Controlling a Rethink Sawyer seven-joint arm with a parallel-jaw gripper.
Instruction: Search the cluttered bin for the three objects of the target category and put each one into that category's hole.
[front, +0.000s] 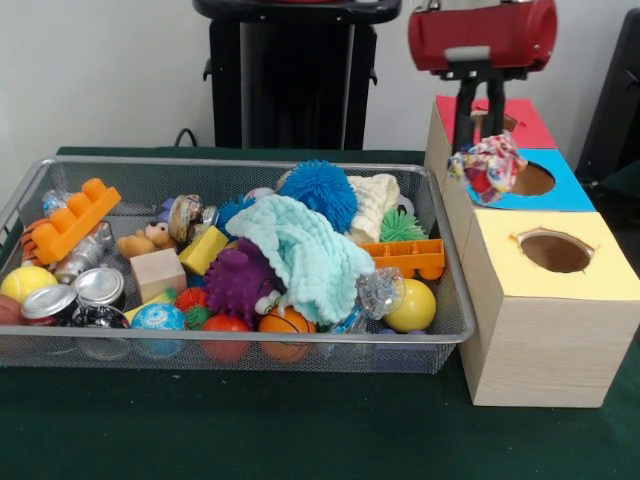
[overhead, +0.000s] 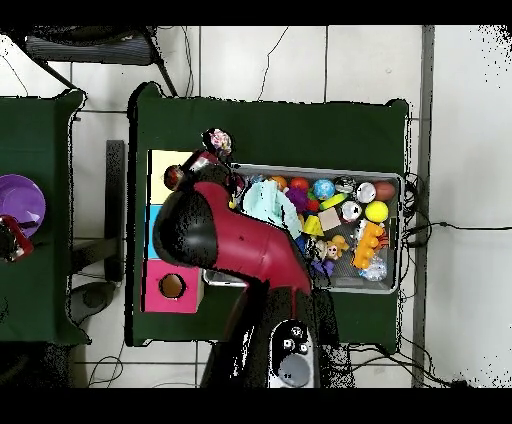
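**Gripper carries a crumpled wrapper by the boxes**

Gripper (front: 487, 150) hangs above the row of boxes, its jaws closed on a crumpled multicoloured plastic wrapper, which dangles just off the front corner of the yellow-topped box. That height likely lets the wrapper clear the box edges before release.

Beside the boxes sits the cluttered bin (front: 240, 166), its wire walls holding a dense heap. Largest in it is a mint-green cloth (front: 300, 250) draped across the pile, probably hiding smaller items. Near it are a blue spiky ball (front: 318, 192) and a purple spiky toy (front: 238, 280). An orange basketball (front: 285, 322) and a yellow ball (front: 413, 306) rest against the front wall.
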